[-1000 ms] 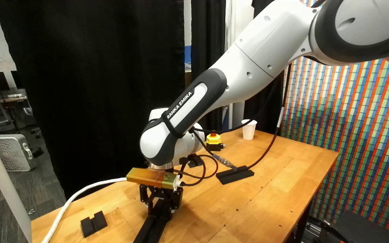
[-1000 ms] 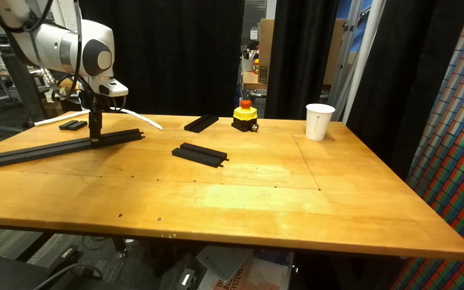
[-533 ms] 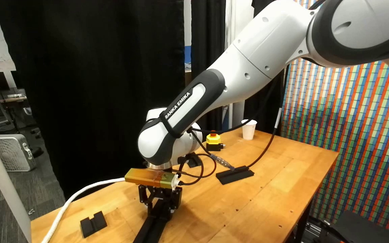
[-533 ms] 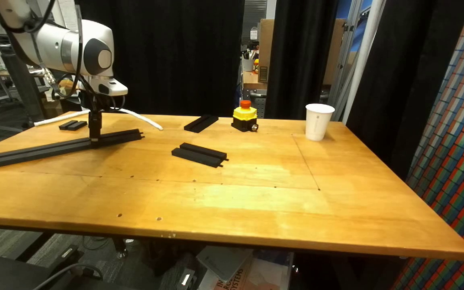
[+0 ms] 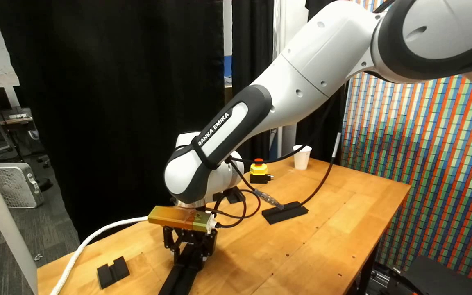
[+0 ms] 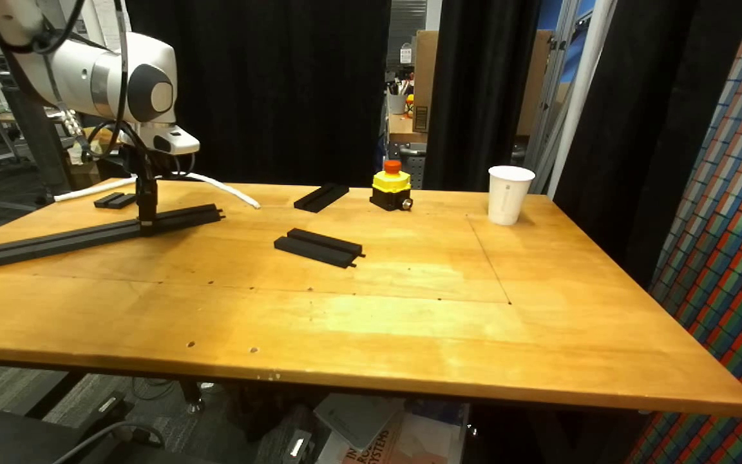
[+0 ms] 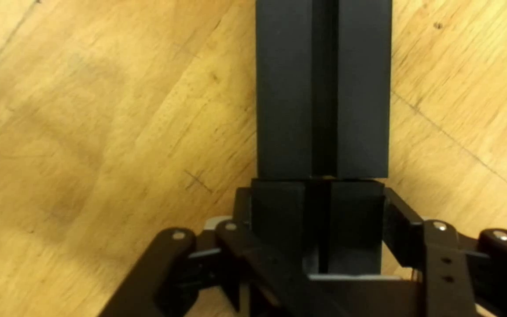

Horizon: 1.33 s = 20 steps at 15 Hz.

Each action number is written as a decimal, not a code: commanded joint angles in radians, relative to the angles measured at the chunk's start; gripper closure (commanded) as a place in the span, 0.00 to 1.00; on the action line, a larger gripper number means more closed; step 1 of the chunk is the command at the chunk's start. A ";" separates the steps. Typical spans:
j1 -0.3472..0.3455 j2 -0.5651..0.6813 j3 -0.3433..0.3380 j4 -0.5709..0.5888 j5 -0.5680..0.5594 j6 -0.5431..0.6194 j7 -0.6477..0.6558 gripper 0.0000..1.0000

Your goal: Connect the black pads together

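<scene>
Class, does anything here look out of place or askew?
Yes, slightly: in the wrist view, the black pad gripped by the end effector sits a little left of the next pad, so at the seam their edges and grooves don't line up.

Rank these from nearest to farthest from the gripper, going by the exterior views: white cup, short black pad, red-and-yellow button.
1. Short black pad: left of the gripper in both exterior views.
2. Red-and-yellow button: right of the gripper in both.
3. White cup: farther right, near a corner of the table.
</scene>
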 commanded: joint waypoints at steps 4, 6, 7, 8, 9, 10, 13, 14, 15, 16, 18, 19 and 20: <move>-0.007 0.128 0.036 0.032 0.044 0.101 -0.118 0.55; -0.002 0.129 0.028 0.035 0.039 0.086 -0.119 0.55; 0.007 0.131 0.017 0.037 0.023 0.077 -0.108 0.55; 0.011 0.131 0.011 0.039 0.016 0.066 -0.101 0.55; 0.020 0.131 -0.002 0.042 -0.002 0.047 -0.085 0.55; 0.027 0.132 -0.012 0.046 -0.017 0.029 -0.072 0.55; 0.041 0.136 -0.036 0.061 -0.054 -0.026 -0.038 0.55; 0.045 0.138 -0.040 0.067 -0.062 -0.038 -0.029 0.55; 0.050 0.141 -0.046 0.072 -0.071 -0.046 -0.015 0.55; 0.052 0.144 -0.048 0.077 -0.073 -0.052 -0.009 0.55; 0.063 0.144 -0.058 0.079 -0.086 -0.055 0.018 0.55; 0.071 0.148 -0.063 0.077 -0.094 -0.046 0.037 0.55; 0.072 0.148 -0.064 0.077 -0.096 -0.044 0.047 0.55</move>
